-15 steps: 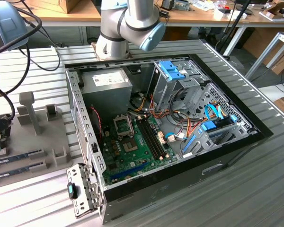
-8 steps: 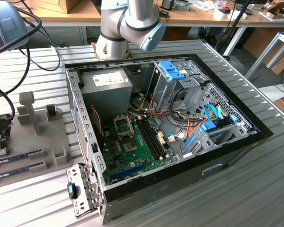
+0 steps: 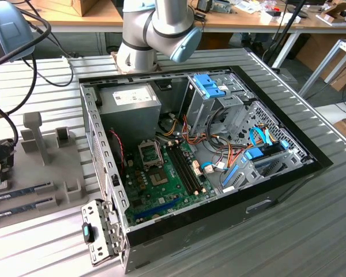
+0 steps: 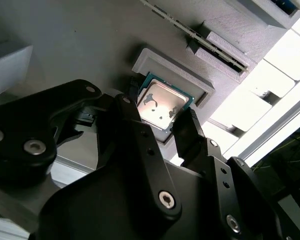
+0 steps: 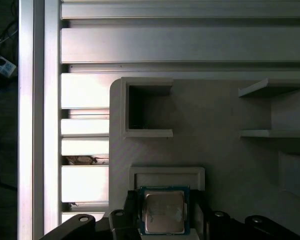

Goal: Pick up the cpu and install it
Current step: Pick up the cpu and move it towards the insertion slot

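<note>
End effector (image 4: pixel 157 111) straddles the cpu (image 4: pixel 162 100) — fingers (image 4: pixel 131 120) apart, one either side.

No text is legible, even on the power supply's label (image 3: pixel 130 97).

The slotted metal table (image 3: pixel 300 231) carries an open computer case (image 3: pixel 230 210). A grey parts holder (image 3: pixel 69 173) lies at the exterior view's left.

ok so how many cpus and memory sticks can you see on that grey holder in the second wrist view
silver-topped square cpu with a green rim: 1
long narrow memory sticks standing on edge: 2
total: 3
</note>
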Tool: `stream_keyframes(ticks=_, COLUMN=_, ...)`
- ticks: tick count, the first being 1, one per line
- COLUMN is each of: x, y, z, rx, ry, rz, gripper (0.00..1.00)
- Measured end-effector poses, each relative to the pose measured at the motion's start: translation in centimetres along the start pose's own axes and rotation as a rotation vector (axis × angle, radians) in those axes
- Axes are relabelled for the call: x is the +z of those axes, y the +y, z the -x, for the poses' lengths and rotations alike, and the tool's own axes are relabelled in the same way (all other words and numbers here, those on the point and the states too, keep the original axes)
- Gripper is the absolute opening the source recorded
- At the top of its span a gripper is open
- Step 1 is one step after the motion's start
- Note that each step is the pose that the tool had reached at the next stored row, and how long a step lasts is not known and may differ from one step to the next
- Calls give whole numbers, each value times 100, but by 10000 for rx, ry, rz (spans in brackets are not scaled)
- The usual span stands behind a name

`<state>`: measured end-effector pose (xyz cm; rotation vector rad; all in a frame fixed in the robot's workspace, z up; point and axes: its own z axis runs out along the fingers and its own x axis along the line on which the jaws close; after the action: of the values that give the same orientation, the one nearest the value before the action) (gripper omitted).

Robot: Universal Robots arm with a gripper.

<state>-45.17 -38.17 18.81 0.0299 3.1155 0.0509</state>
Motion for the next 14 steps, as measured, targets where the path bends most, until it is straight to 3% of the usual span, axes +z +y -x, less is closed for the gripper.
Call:
stream_keyframes(ticks=4, x=-29, y=1, z=1, rx=0, ry=-1, rz=0, gripper=55)
stream_keyframes(ticks=14, x=-33, y=1, z=1, rx=0, ry=0, rz=0, gripper=55)
